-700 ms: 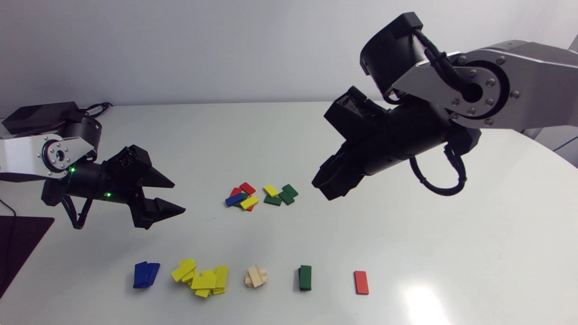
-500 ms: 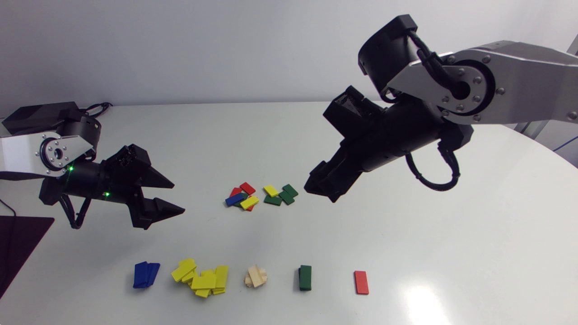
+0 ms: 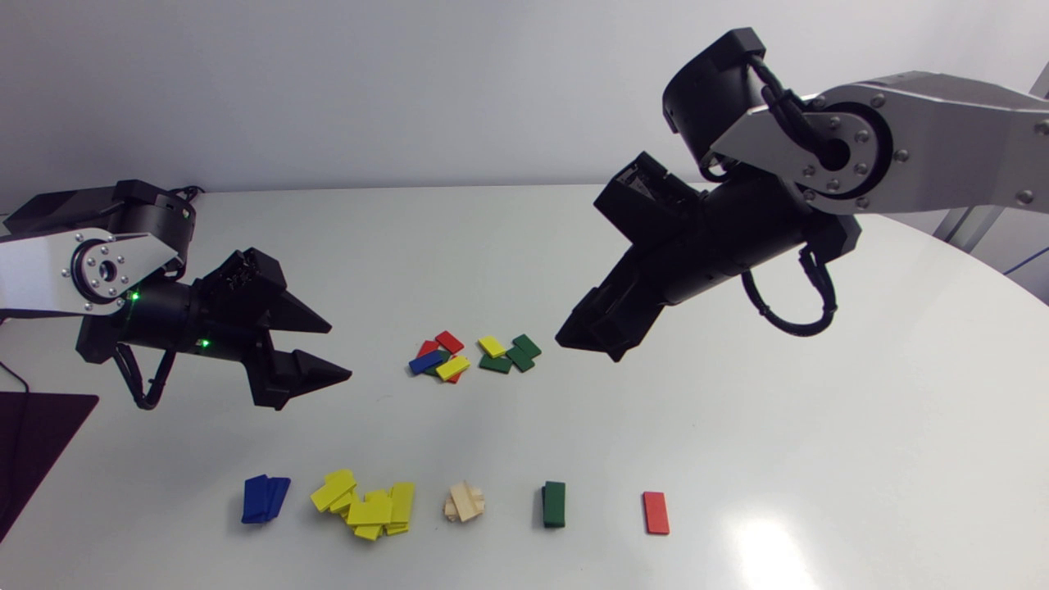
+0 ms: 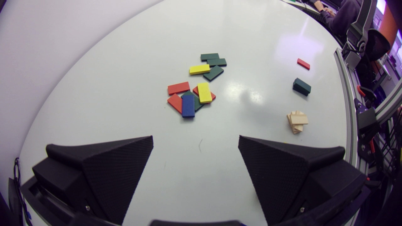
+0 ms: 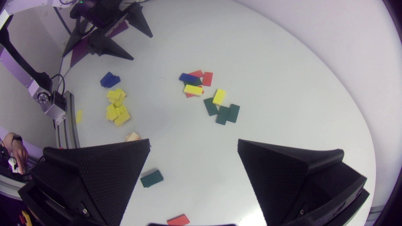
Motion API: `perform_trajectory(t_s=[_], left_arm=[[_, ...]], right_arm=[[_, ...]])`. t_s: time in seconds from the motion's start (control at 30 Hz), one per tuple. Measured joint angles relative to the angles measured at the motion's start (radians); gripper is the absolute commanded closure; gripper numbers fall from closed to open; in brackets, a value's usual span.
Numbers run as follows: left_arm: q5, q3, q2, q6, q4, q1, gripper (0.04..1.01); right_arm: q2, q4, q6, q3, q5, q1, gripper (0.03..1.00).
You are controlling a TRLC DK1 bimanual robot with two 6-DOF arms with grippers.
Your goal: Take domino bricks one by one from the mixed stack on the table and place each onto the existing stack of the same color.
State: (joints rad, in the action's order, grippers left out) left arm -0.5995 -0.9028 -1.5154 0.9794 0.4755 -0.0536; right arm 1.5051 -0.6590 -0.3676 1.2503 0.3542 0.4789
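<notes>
1. our right tool [image 3: 590, 344] hangs wide open and empty, high over the desk, still short of the mixed pile [image 3: 459, 356]; our left tool [image 3: 338, 352], also open and empty, is farther off.
2. its bricks [image 3: 452, 368] look light, stiff and smooth, lying flat on the desk [image 3: 737, 426].
3. we would pinch the nearest green brick [image 3: 526, 345] across its long edges.

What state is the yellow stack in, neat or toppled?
Toppled: the yellow stack lies spread as a loose heap, its bricks overlapping at differing angles, unlike the compact green stack further along the row.
</notes>
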Motion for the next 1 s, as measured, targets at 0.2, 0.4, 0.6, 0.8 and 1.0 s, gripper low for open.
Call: perform_trajectory(t_s=[0.2,0.4,0.6,0.8,1.0], left_arm=[[0.001,0.000,0.033,-0.059,0.000,0.048,0.082],[0.024,0.001,0.061,-0.138,-0.039,0.096,0.082],[0.061,0.002,0.053,-0.208,-0.129,0.134,0.082],[0.095,0.002,-0.012,-0.261,-0.197,0.151,0.082],[0.120,0.002,-0.031,-0.307,-0.235,0.167,0.082]], right_arm=[[0.082,-0.015,-0.098,0.026,0.035,-0.040,0.056],[0.185,-0.008,-0.177,0.047,0.035,-0.064,0.056],[0.327,0.013,-0.237,0.147,0.040,-0.087,0.056],[0.469,0.016,-0.307,0.258,0.042,-0.085,0.056],[0.552,0.011,-0.404,0.330,0.043,-0.085,0.056]])
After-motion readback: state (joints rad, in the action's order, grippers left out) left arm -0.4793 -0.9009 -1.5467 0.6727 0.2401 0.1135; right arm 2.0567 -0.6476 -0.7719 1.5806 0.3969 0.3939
